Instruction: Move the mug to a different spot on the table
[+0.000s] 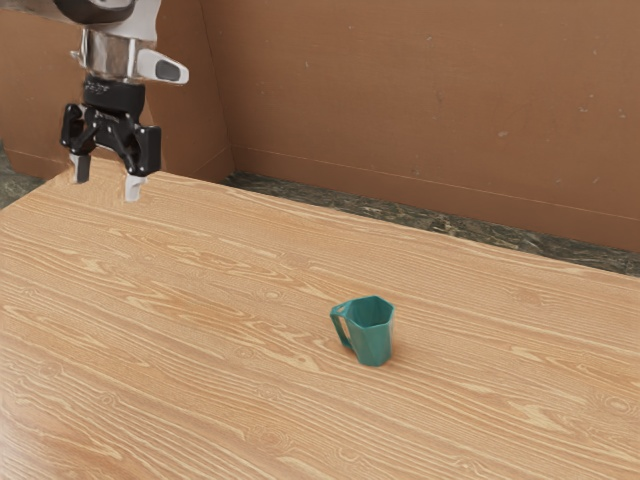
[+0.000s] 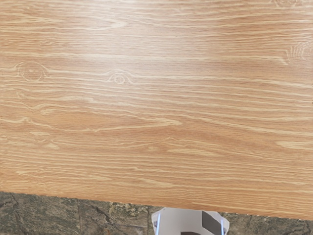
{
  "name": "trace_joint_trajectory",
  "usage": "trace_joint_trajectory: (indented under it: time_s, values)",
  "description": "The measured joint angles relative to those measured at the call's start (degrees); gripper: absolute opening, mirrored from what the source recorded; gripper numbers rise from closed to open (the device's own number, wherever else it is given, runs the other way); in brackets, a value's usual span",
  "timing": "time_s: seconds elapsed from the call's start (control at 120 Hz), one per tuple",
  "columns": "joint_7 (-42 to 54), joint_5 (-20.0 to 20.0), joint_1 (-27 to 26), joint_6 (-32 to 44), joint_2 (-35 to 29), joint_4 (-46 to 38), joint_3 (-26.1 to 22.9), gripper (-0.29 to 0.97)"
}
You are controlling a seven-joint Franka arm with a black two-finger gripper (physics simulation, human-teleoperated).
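Observation:
A teal faceted mug (image 1: 366,329) stands upright on the wooden table (image 1: 200,320), a little to the exterior view's right of the middle, its handle turned toward the exterior view's left. My gripper (image 1: 104,178) hangs high above the table's far left corner, well away from the mug. Its two pale-tipped fingers (image 1: 132,186) stand apart with nothing between them. Bare wood grain of the table (image 2: 156,98) lies under my hand in the wrist view.
A brown wall (image 1: 430,100) runs behind the table. A strip of dark stone floor (image 1: 450,222) lies between wall and table edge, and stone floor (image 2: 58,215) also borders the table edge in the wrist view.

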Motion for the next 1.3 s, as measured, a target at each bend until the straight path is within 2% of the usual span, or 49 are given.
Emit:
trace_joint_trajectory:
  time_s: [0.1, 0.225, 0.508, 0.608, 0.742, 0.883, 1.092, 1.3]
  values:
    - [-0.23, 0.46, -0.04, 8.79, -0.01, -0.4, 0.02, 0.68]
    - [-0.48, 0.68, -0.1, 15.15, -0.02, -0.47, 0.02, 0.68]
    - [2.72, 0.54, 0.95, 20.01, -1.01, -0.98, -1.36, 0.68]
    - [6.45, 0.0, 1.0, 22.59, -2.64, -5.11, -1.87, 0.68]
    - [12.84, -2.24, -2.15, 27.6, -3.66, -10.72, -1.98, 0.68]
    - [21.38, -6.98, -4.69, 34.21, -2.85, -16.07, -1.68, 0.68]
    - [32.6, -10.54, -3.12, 41.17, -1.1, -19.88, -2.65, 0.68]
    - [44.08, -16.14, -2.45, 50.63, 1.03, -25.06, -2.74, 0.68]
